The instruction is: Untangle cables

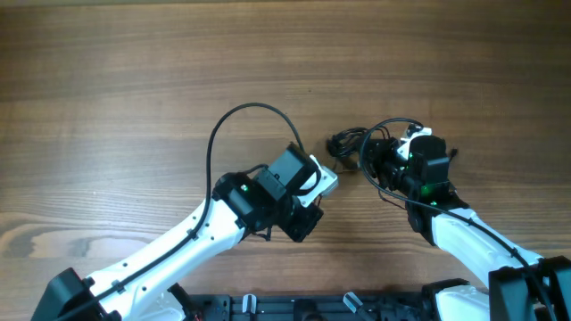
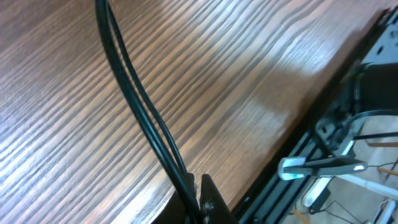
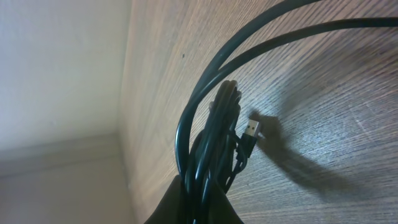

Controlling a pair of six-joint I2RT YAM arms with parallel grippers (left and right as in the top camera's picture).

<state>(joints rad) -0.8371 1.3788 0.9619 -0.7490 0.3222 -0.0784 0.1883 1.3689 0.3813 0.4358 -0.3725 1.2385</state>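
Surface: wood-grained table (image 1: 134, 71) is filling the overhead view, and a pale wall (image 3: 56, 68) is showing past its edge in the right wrist view.
Cables: the cables (image 1: 346, 143) are lying near the middle of the table between the two arms. They are mostly knotted together, with one long loop (image 1: 254, 107) arching away to the left.
Left gripper: the left gripper (image 1: 319, 181) is pinching the loop. Its jaws are pressed together on a doubled strand (image 2: 137, 106) that is running out from the fingers across the wood.
Right gripper: the right gripper (image 1: 373, 159) is clamping the knotted part, with its jaws closed on several cords gathered at its tips (image 3: 208, 149).
Why held so: the two grips are sitting close together on either side of the tangle. I am judging that this is giving each arm an anchor, so that drawing apart would be pulling the loop out of the knot.
Plug: a small metal-tipped plug (image 3: 252, 129) is hanging free beside the gathered cords and casting a shadow on the wood. It is looking like a loose end that may need feeding back through.
Progress: the knot is looking tight, so I am judging the separation barely begun.
Writing: no brand, label or lettering is showing legibly on the cables, arms or table. Only small green lights (image 1: 243, 188) are glowing on the arm housings.
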